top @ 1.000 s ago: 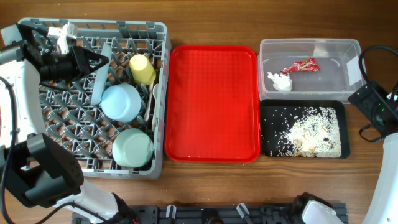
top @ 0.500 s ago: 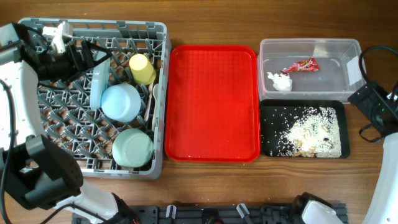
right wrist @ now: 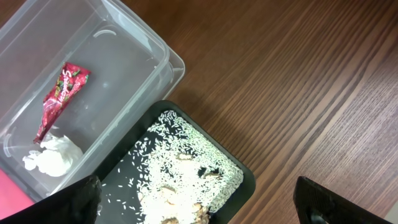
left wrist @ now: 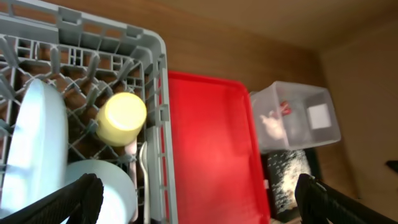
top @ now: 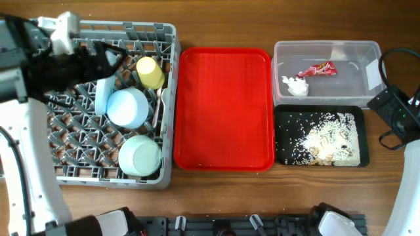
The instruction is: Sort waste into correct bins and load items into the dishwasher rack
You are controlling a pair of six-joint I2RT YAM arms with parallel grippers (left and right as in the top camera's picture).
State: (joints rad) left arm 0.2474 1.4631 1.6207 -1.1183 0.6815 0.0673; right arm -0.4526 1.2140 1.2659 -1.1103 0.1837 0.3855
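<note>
L fingers (left wrist: 79, 198) apart, plate (left wrist: 34, 143) just beside

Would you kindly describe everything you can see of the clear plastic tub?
The clear plastic tub is rectangular and see-through, with rounded corners, a rim and a white label on its right wall. It stands upright and lidless on the wooden table, right of the red tray, close against the black tray. Inside lie a red snack wrapper and, beside it, a crumpled white napkin.
</note>
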